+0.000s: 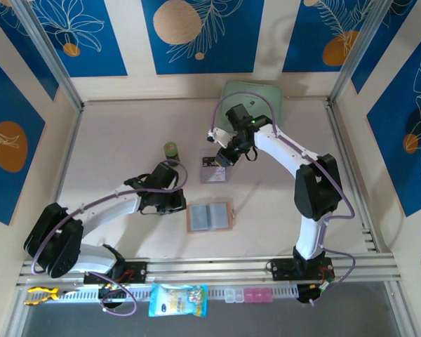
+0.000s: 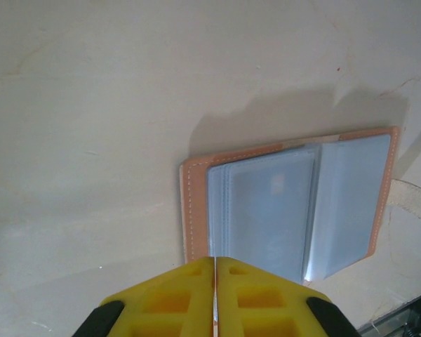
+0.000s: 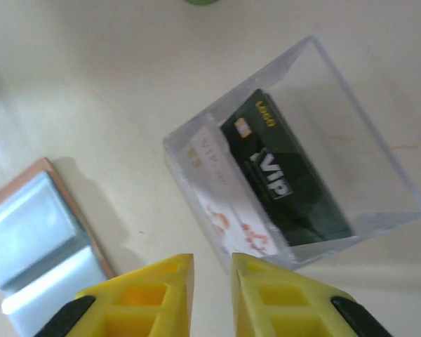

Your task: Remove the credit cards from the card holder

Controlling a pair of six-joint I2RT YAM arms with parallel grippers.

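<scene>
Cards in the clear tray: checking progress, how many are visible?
2, both inside the clear plastic tray: a dark card printed VIP, partly under a white card with red marks; more may hide beneath.

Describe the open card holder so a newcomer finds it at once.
On the pale table, beyond the metal rail, lies a tan leather-like bifold card holder, spread open. Unlike the clear plastic tray beyond it, it has a stitched border around grey pockets.

card holder [image 2: 288,207]: tan, grey-blue pockets | credit card [image 3: 288,175]: dark, pale VIP lettering | second card [image 3: 224,193]: white, orange marks | tray [image 3: 354,130]: clear
</scene>
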